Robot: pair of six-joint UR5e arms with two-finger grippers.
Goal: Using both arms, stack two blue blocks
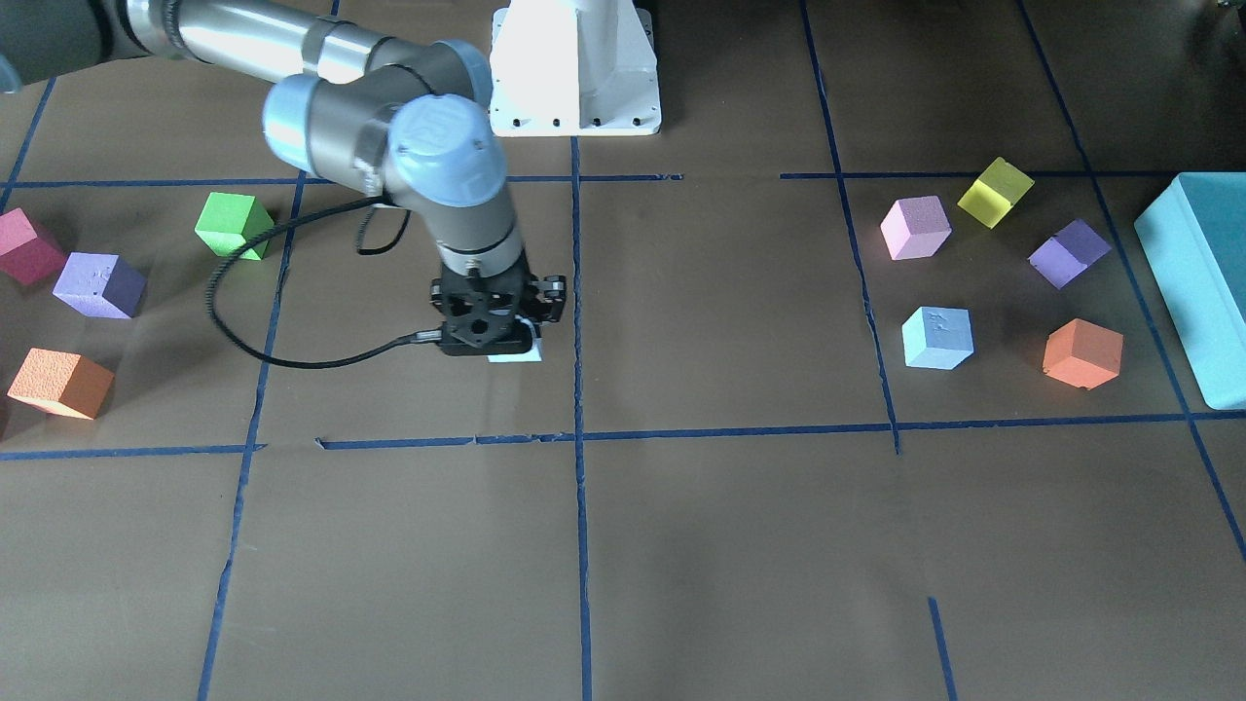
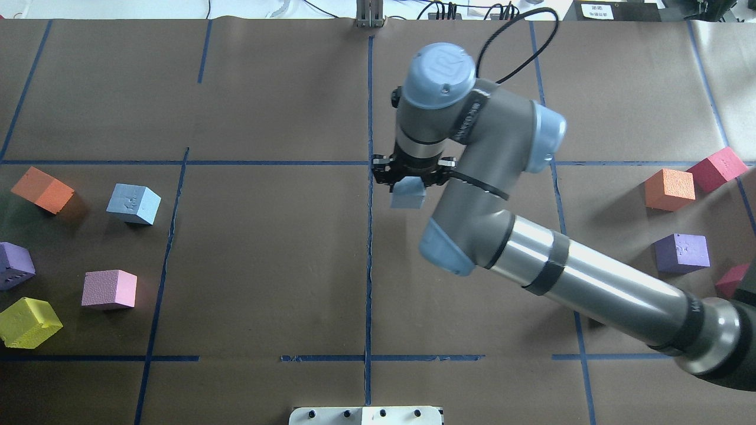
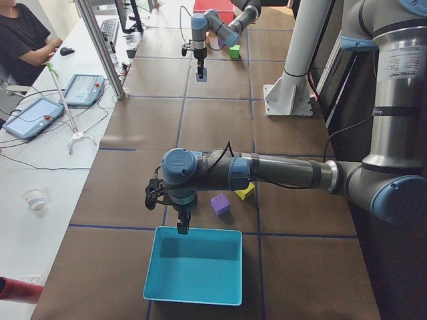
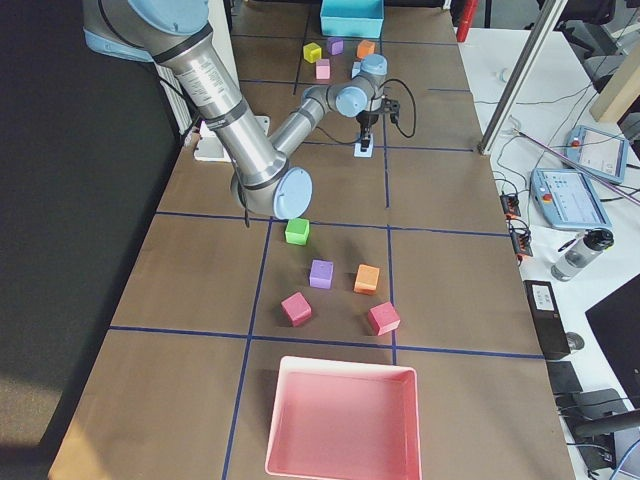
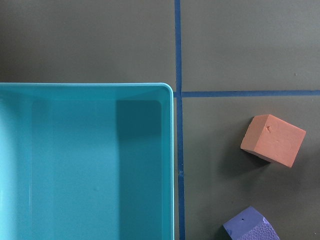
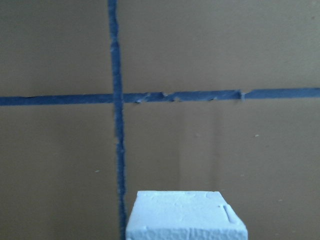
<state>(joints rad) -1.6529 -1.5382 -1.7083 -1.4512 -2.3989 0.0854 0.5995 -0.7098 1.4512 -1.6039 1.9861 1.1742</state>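
Clamping a rough-faced pale-blue foam cube (image 2: 407, 199), the right pincer (image 2: 411, 183) points down; left pincer (image 3: 181, 227): wide or narrow, cannot tell

Rough matt blue block (image 6: 185, 215); glossy teal box (image 5: 75, 165).

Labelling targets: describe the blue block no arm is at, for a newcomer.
Start at the large teal box at the table's end on the robot's left; five cubes lie beside it. The free blue block sits by the orange cube, on its side away from the box, the only pale sky-blue one there.
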